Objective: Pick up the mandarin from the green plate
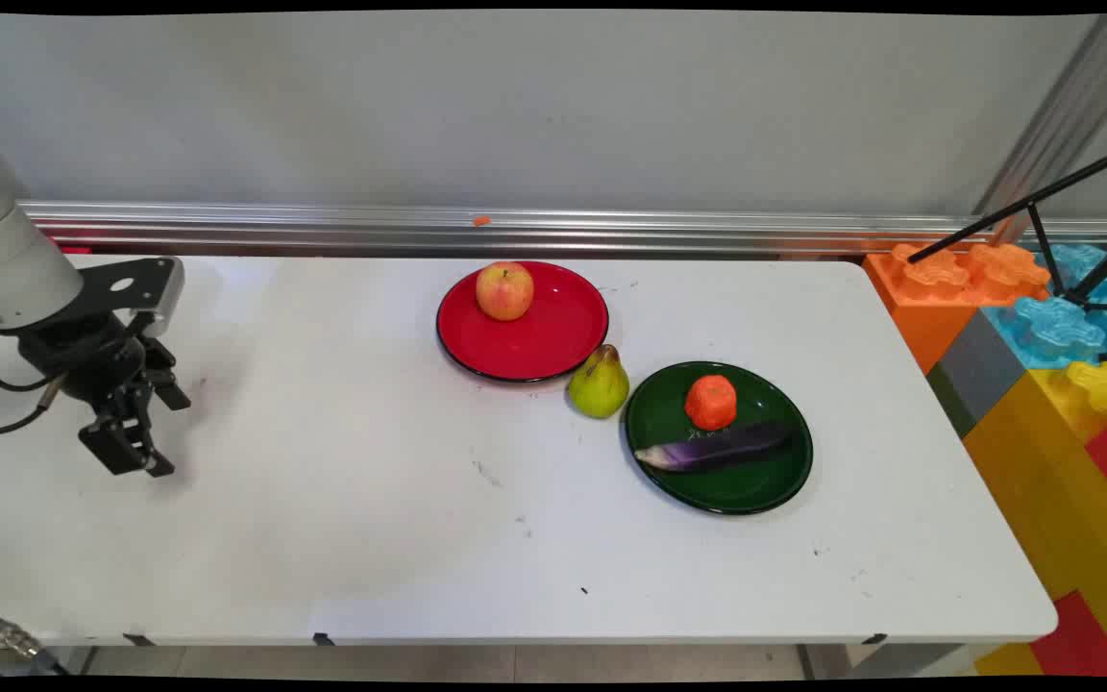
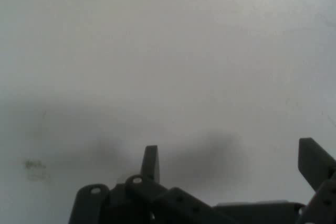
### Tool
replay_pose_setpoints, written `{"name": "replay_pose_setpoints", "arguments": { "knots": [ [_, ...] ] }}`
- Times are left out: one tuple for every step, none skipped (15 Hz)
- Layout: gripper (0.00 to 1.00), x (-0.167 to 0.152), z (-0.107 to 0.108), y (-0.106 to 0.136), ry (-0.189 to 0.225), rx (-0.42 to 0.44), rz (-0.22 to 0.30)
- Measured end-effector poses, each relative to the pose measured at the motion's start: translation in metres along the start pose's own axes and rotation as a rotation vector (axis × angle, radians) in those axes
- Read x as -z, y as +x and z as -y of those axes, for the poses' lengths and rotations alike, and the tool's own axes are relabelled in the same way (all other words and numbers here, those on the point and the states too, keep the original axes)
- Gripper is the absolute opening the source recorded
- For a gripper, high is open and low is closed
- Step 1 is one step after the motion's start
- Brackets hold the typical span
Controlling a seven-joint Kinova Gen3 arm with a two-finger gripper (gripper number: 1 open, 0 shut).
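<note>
My black gripper (image 1: 135, 459) hangs just above the bare white table (image 1: 323, 500) near its left edge, far from every object. In the hand view the gripper (image 2: 233, 163) stands open, its two fingertips wide apart with only table surface between them. A red plate (image 1: 553, 336) with an apple (image 1: 504, 290) on it sits at the back centre. A green-yellow pear (image 1: 599, 383) stands on the table between that plate and a dark green plate (image 1: 755, 481). The green plate carries an orange fruit (image 1: 711, 402) and a purple eggplant (image 1: 715, 449).
Large toy blocks in orange, blue, yellow and red (image 1: 1044, 384) are stacked off the table's right end, with a black tripod (image 1: 1072, 231) above them. A metal rail (image 1: 515, 231) runs along the wall behind the table.
</note>
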Motion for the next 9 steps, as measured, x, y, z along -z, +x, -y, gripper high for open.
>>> {"name": "replay_pose_setpoints", "arguments": {
  "knots": [
    [1.00,-0.001,0.001,0.000,0.001,0.001,-0.008],
    [1.00,-0.001,0.001,0.002,0.001,0.002,-0.015],
    [1.00,-0.002,0.002,0.003,0.002,0.004,-0.021],
    [1.00,-0.002,0.002,0.005,0.003,0.006,-0.027],
    [1.00,-0.003,0.002,0.006,0.004,0.008,-0.032],
    [1.00,-0.003,0.003,0.011,0.007,0.013,-0.041],
    [1.00,-0.004,0.003,0.015,0.010,0.018,-0.049],
    [1.00,-0.004,0.004,0.022,0.013,0.024,-0.059],
    [1.00,-0.005,0.003,0.029,0.014,0.028,-0.069]
  ]
}}
